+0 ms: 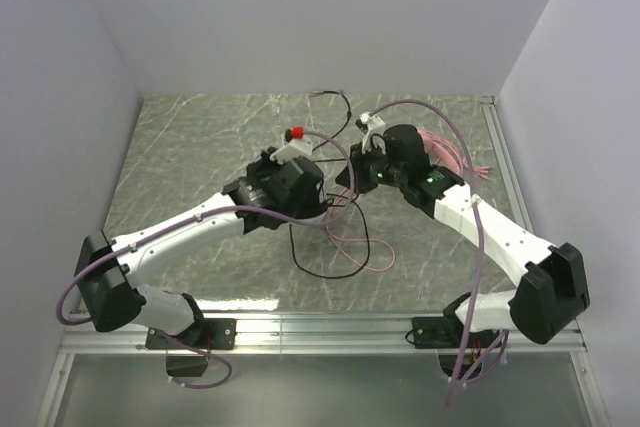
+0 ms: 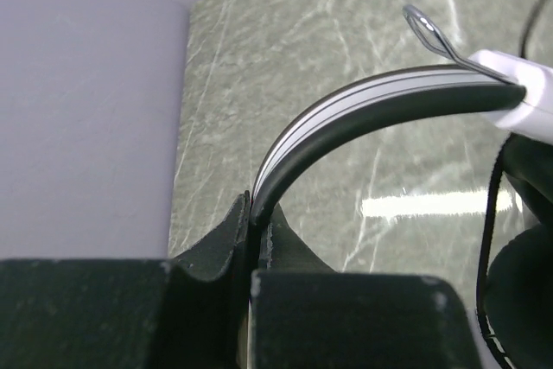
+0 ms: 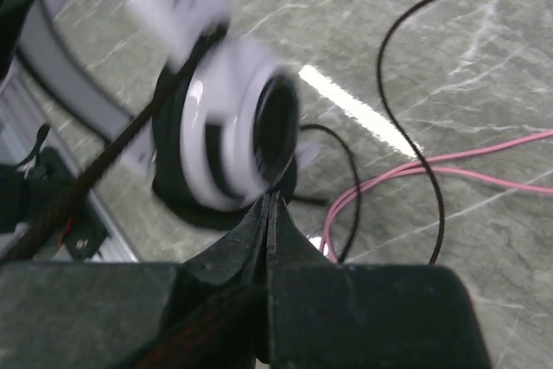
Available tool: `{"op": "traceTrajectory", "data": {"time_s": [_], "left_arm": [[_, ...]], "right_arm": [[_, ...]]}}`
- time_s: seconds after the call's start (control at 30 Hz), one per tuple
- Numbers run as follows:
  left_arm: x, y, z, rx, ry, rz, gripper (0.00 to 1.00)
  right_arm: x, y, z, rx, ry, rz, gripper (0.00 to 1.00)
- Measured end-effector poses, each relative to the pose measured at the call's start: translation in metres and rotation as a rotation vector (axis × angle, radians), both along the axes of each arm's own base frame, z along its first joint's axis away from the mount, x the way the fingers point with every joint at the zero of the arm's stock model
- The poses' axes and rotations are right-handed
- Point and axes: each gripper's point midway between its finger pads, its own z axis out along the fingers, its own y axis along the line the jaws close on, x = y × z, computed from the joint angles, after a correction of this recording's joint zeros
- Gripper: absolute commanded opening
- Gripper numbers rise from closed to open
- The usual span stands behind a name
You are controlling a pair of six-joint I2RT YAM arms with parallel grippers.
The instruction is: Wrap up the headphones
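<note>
The black and white headphones hang above the table between my two arms. In the left wrist view my left gripper (image 2: 255,209) is shut on the striped headband (image 2: 363,101), which arches right to a white slider (image 2: 531,92); a black ear pad (image 2: 518,291) sits at the right edge. My right gripper (image 3: 270,200) is shut, its tips against the blurred white and black ear cup (image 3: 229,131); nothing shows between them. The black cable (image 3: 415,153) and a pink cable (image 3: 467,170) trail over the table. The pink headphones (image 1: 440,152) lie at the back right.
Loops of black cable (image 1: 335,269) and pink cable (image 1: 378,259) lie on the marble tabletop (image 1: 200,147) in front of the grippers. A metal rail (image 1: 505,167) runs along the right edge. White walls close in on the left, back and right.
</note>
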Motion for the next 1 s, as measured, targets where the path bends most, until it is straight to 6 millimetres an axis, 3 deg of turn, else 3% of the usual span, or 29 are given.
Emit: {"op": "traceTrajectory", "data": {"time_s": [0.1,0.3,0.43,0.6,0.73,0.9,1.0], "left_arm": [[0.015,0.01,0.016,-0.062,-0.031,0.055,0.0],[0.044,0.034,0.072,-0.192,-0.138,0.145,0.0],[0.051,0.059,0.102,-0.143,-0.234,0.239,0.0],[0.061,0.066,0.118,-0.092,-0.281,0.319,0.0],[0.073,0.064,0.123,-0.168,-0.297,0.325,0.0],[0.08,0.076,0.141,-0.274,-0.345,0.354,0.0],[0.083,0.081,0.141,-0.294,-0.35,0.361,0.0]], "right_arm": [[-0.013,0.002,0.008,0.0,-0.004,0.045,0.0],[-0.022,0.016,0.012,-0.055,0.005,0.099,0.0],[-0.028,0.026,0.007,-0.079,0.019,0.135,0.0],[-0.045,0.038,0.006,-0.08,0.024,0.208,0.0],[-0.061,0.051,0.012,-0.048,0.01,0.297,0.0],[-0.082,0.064,0.034,0.029,-0.056,0.42,0.0],[-0.093,0.065,0.051,0.077,-0.111,0.456,0.0]]}}
